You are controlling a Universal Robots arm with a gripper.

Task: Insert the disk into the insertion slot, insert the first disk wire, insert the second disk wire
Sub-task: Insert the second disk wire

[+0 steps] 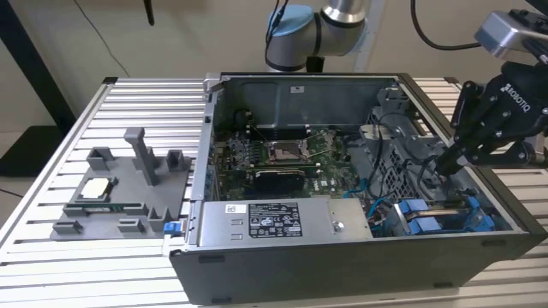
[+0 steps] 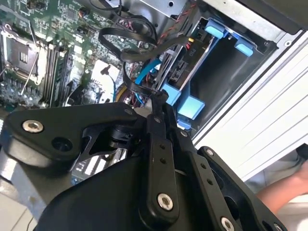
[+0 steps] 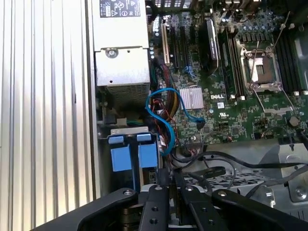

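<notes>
My gripper [image 1: 447, 165] hangs inside the open computer case, over its right part in the exterior view. In both wrist views its fingers [image 2: 159, 96] [image 3: 166, 180] are pressed together on the end of a black disk wire [image 2: 115, 34] that loops back toward the motherboard. Just beyond the fingertips is the insertion slot [image 1: 432, 218] [image 2: 226, 82] [image 3: 129, 156], a dark metal bay with bright blue fittings. The disk [image 2: 185, 60], dark with a label, sits in that bay between the blue fittings.
The motherboard with its square silver processor socket [image 1: 283, 151] lies in the middle of the case. The power supply [image 1: 274, 218] fills the front. A blue cable [image 3: 161, 113] curls beside the bay. A grey fixture tray [image 1: 120, 192] rests on the slatted table. A person's hand [image 2: 284, 192] is near the case.
</notes>
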